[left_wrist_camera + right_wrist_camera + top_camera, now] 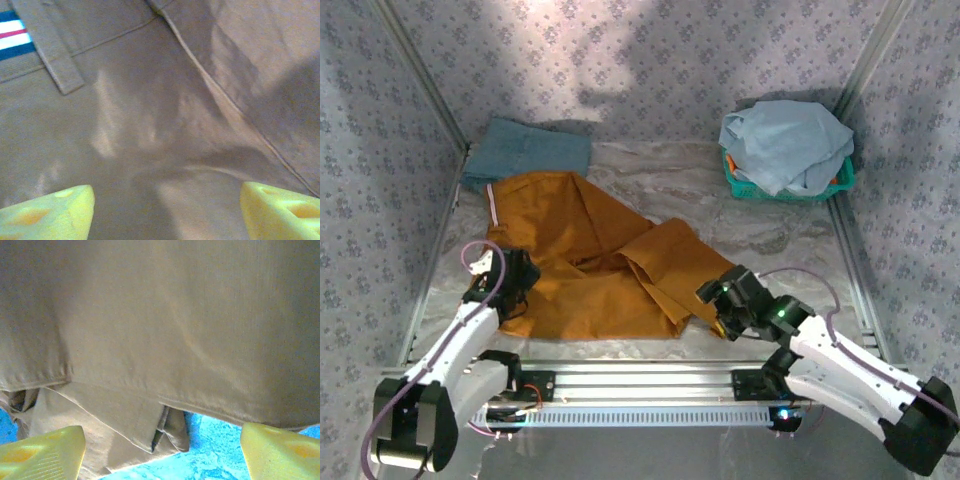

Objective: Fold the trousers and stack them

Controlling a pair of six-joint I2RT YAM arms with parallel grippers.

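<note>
Left gripper (167, 212) spread wide over soft rust-orange trousers (590, 265) near striped waistband trim (15, 32); right gripper (162, 452) equally wide at stitched hem (215, 407) (layered folds). Rumpled, sprawled on marbled table (770, 240), left of centre.

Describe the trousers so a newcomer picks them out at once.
On the marbled table, look at its near-left half. The trousers lie spread there: rust-orange, unlike the folded teal cloth behind them and the pale-blue garment in the far-right basket.
</note>
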